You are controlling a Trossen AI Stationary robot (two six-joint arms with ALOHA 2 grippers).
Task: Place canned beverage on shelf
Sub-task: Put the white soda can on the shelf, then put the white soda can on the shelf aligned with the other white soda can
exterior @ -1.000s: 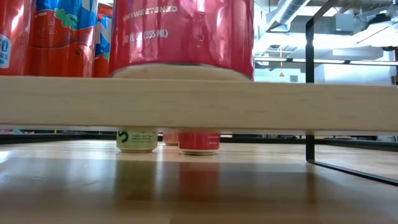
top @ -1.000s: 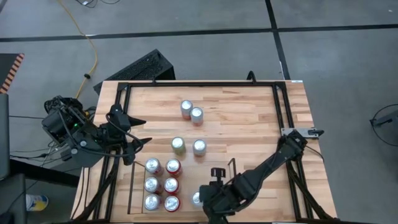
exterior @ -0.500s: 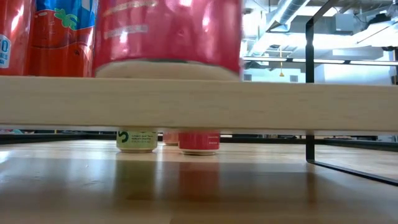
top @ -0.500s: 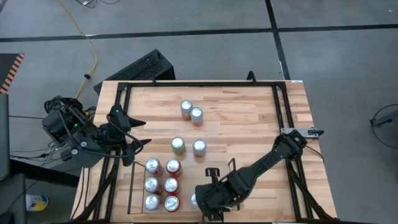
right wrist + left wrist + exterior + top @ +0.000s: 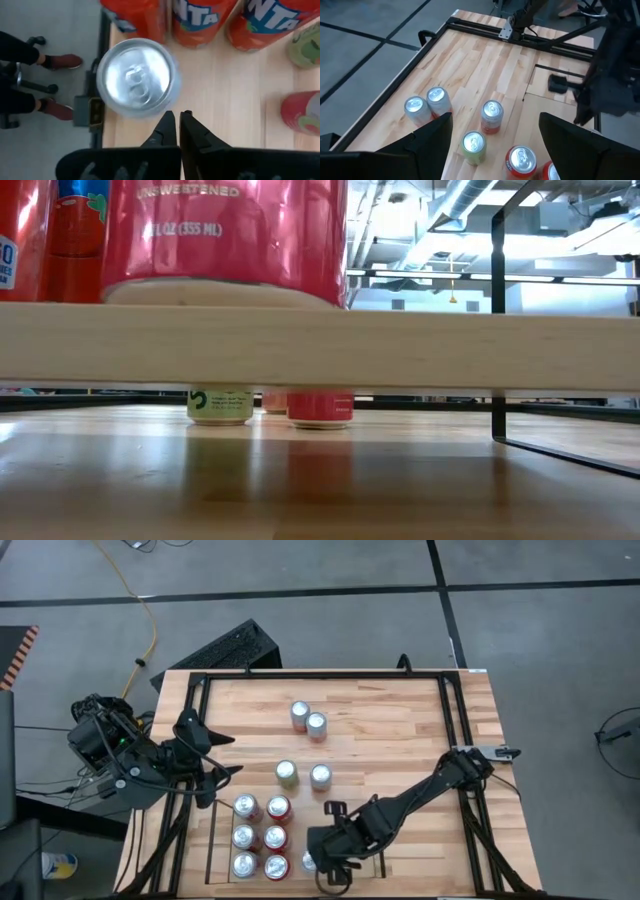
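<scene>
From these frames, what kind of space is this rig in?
Probably a robotics lab or industrial workspace. Bare concrete floor around the wood table, a yellow cable trailing across it, and exposed ceiling ducts in the low view. The cans and shelf look like a test setup, not a shop.

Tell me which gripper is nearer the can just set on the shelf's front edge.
Right. The right gripper is shut right beside that can, apart from it. The left gripper waits open at the table's left edge, beyond the shelf.
</scene>
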